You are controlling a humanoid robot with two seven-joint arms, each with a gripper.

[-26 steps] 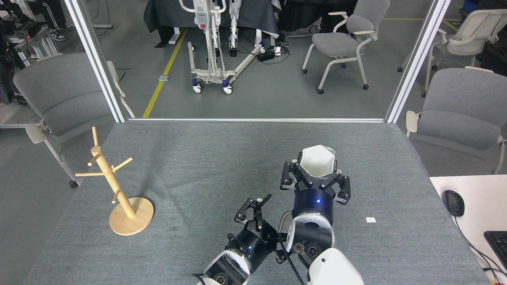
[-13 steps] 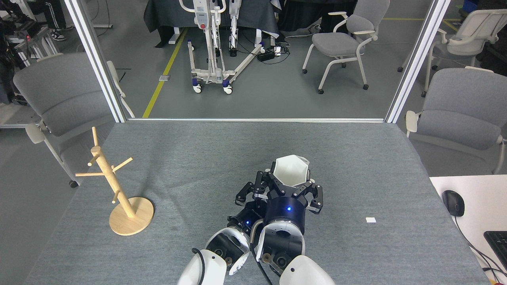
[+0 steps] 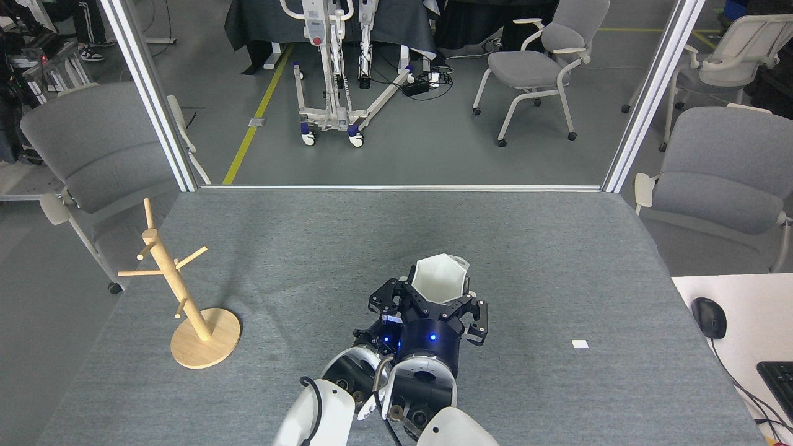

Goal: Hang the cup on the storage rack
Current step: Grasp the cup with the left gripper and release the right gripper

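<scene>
The white faceted cup (image 3: pixel 438 277) is held mouth-up above the grey table (image 3: pixel 310 248), near its front middle. My right gripper (image 3: pixel 437 298) is shut on the cup, its dark fingers (image 3: pixel 474 310) wrapped around the lower sides. My left gripper (image 3: pixel 387 302) sits right against the cup's left side, largely hidden behind the right wrist, so its state is unclear. The wooden storage rack (image 3: pixel 172 279) stands at the table's left on its round base (image 3: pixel 214 347), well away from both grippers, with nothing on its pegs.
A small white tag (image 3: pixel 580 344) lies on the table to the right. A white desk with a mouse (image 3: pixel 709 317) and a keyboard (image 3: pixel 779 378) adjoins the right edge. Grey chairs (image 3: pixel 93 148) stand beyond the table's left and right sides.
My right gripper has carried the cup left and toward me, from the table's right middle to beside the left gripper. The left arm has shifted slightly. The rack is unmoved.
</scene>
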